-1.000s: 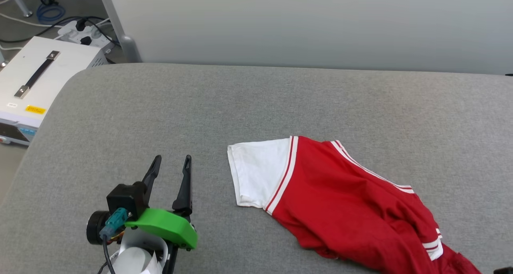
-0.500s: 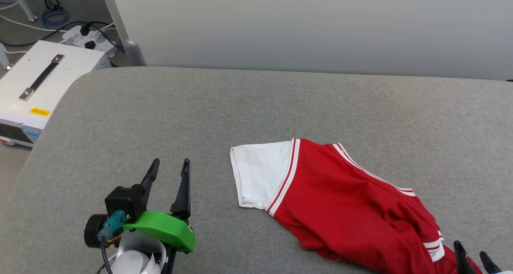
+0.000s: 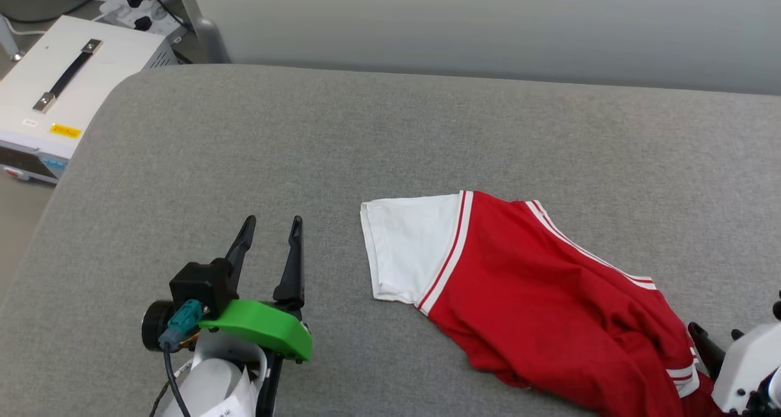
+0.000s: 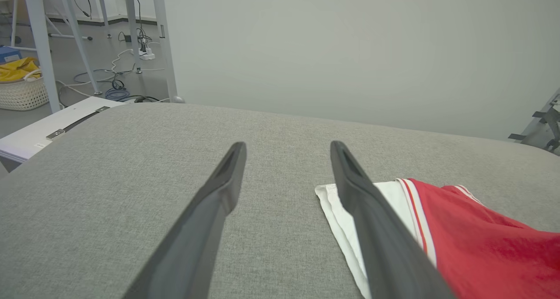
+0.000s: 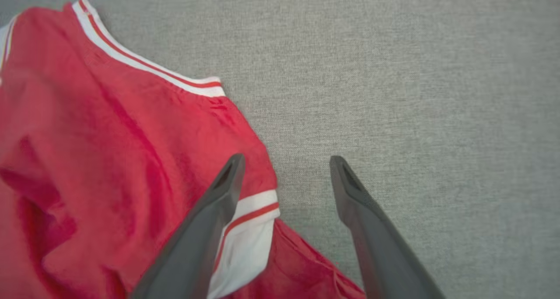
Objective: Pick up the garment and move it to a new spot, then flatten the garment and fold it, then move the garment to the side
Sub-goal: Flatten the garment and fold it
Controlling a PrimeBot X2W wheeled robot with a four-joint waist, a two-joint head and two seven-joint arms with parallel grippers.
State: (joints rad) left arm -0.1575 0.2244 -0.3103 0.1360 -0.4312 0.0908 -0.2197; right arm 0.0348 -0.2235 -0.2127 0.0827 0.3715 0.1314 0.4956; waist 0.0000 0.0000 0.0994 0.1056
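Red jersey-style T-shirt with white sleeves (image 3: 537, 319) lies crumpled on the grey fabric surface (image 3: 366, 130). It looks light and limp, probably best pinched at the striped sleeve hem (image 5: 249, 211) under the spread, empty right gripper (image 5: 286, 159). The left gripper (image 3: 273, 220) is likewise spread.

Quick count: one garment (image 3: 549, 319), one grey table (image 3: 366, 136), one left gripper (image 3: 273, 219) plus one right gripper (image 5: 287, 157), so two total, one white box (image 3: 79, 93), one power strip (image 3: 131, 14), one woven basket (image 4: 22, 93).

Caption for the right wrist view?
Right gripper, fingers apart, above the edge of the crumpled garment on the grey surface.
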